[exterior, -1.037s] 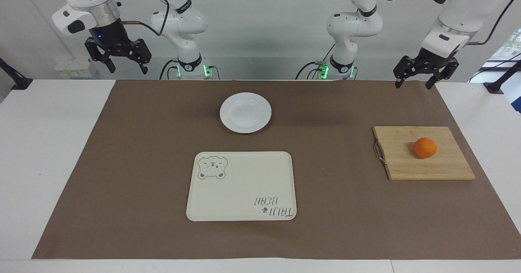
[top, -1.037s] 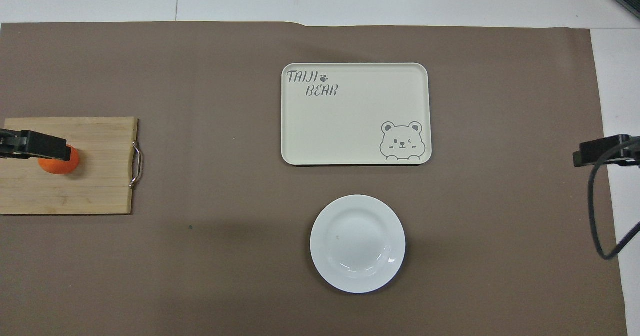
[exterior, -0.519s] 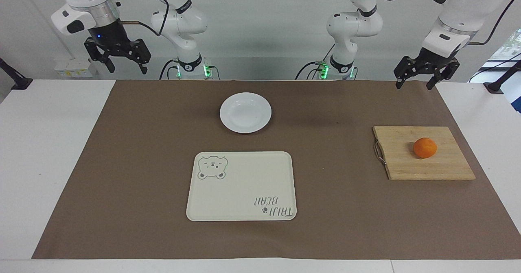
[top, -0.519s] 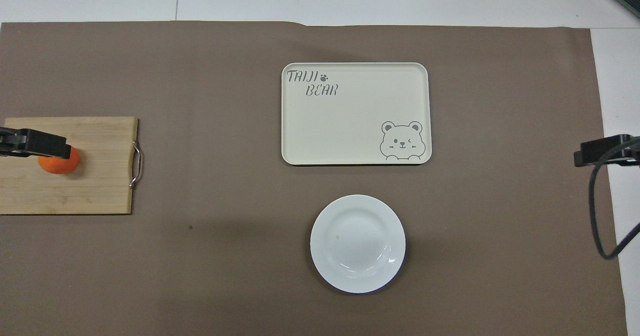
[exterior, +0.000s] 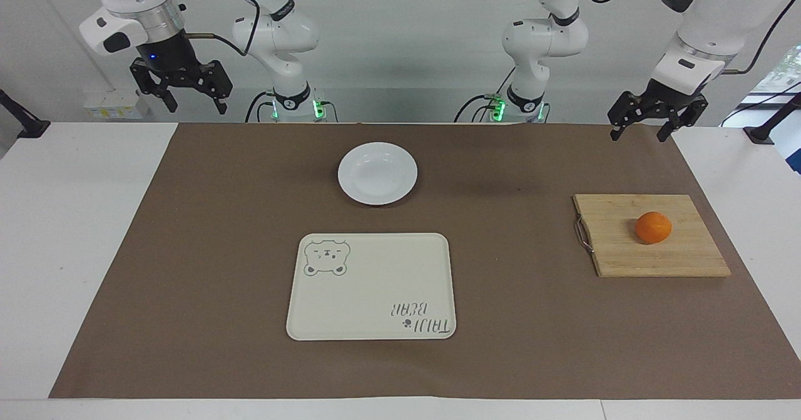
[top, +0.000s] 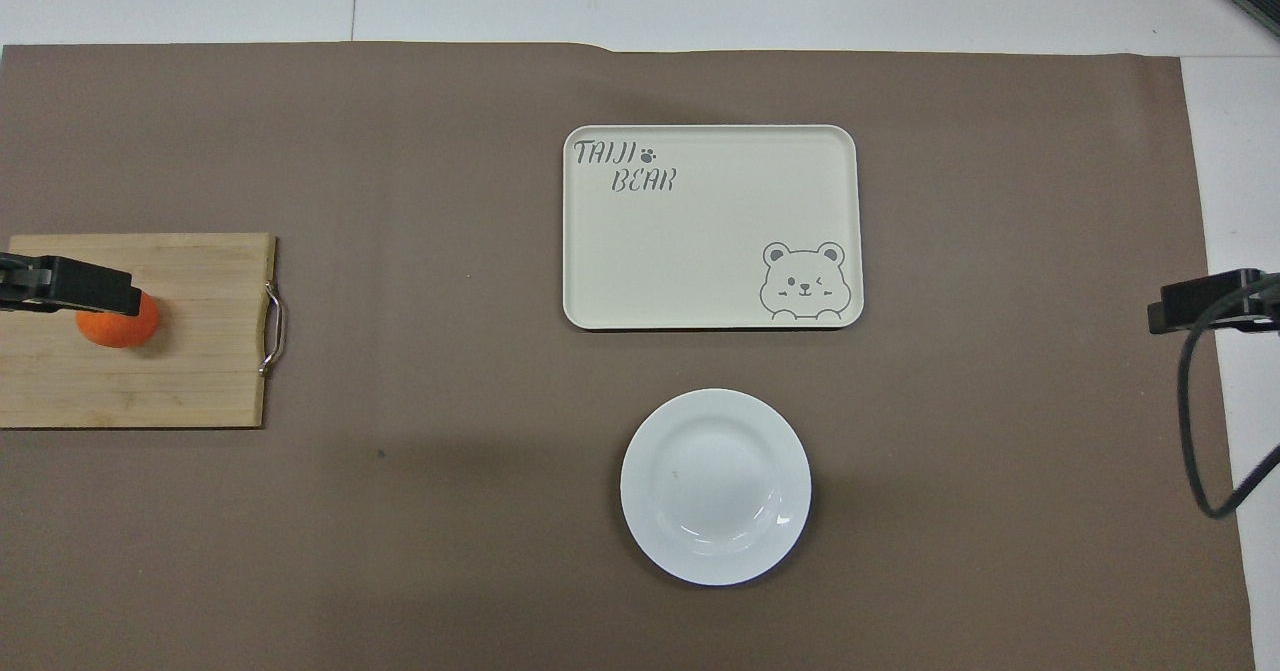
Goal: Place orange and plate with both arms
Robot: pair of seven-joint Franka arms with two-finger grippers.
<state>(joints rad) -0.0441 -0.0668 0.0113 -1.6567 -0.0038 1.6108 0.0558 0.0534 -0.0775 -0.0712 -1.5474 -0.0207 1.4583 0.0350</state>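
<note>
Since a second ago, your left gripper (exterior: pixel 648 124) has crept slightly toward its end; its open fingers hang high above the mat by the cutting board, empty. Right gripper (exterior: pixel 185 90) waits, open. Descend straight onto the orange (exterior: pixel 653 228) on the cutting board (exterior: pixel 682 257). Overhead, the plate (top: pixel 716 551) sits nearer the robots than the tray (top: pixel 700 261), unmoved.

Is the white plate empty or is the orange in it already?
Empty. The plate shows only its bare white dish in both views, while the orange sits on the wooden cutting board toward the left arm's end.
</note>
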